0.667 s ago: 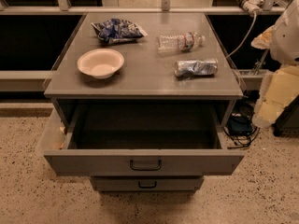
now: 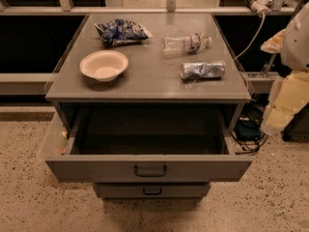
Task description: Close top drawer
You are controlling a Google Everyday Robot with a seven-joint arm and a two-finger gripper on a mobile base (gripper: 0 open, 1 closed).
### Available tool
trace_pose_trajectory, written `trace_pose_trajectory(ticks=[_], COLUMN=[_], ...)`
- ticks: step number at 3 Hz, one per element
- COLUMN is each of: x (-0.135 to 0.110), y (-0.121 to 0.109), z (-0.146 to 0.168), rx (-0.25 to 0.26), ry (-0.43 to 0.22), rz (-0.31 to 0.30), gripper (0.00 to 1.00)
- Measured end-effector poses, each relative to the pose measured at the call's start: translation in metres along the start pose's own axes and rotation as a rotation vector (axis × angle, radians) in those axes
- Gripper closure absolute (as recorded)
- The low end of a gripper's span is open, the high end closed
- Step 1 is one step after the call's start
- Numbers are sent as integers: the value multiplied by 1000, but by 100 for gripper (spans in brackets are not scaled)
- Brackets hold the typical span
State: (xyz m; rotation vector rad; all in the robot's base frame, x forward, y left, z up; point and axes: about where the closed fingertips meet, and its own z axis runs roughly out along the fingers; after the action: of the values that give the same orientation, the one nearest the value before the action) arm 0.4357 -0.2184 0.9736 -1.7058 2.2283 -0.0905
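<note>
The top drawer (image 2: 149, 168) is a wide grey metal drawer with a small black pull handle (image 2: 150, 170). It stands pulled far out of the cabinet, and its deep dark interior (image 2: 149, 129) looks empty. Below it the front of a second grey drawer (image 2: 152, 190) with a similar black handle is pushed in. My arm (image 2: 292, 71), white and cream, stands at the right edge beside the cabinet, apart from the drawer. My gripper is in view, open.
On the grey cabinet top (image 2: 145, 83) lie a white bowl (image 2: 104, 65), a blue chip bag (image 2: 120, 31), a clear plastic bottle (image 2: 186, 43) and a crushed can (image 2: 203, 70). Cables and a dark object (image 2: 247, 129) lie on the speckled floor at right.
</note>
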Motion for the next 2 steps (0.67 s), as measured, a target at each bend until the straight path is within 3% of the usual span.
trace_pose_trajectory(ticks=[1,2], x=[17,41], y=[21,66], z=[32,91], rx=[-40,-133], ry=[-66,-169], rz=[68,211], gripper=[0,0])
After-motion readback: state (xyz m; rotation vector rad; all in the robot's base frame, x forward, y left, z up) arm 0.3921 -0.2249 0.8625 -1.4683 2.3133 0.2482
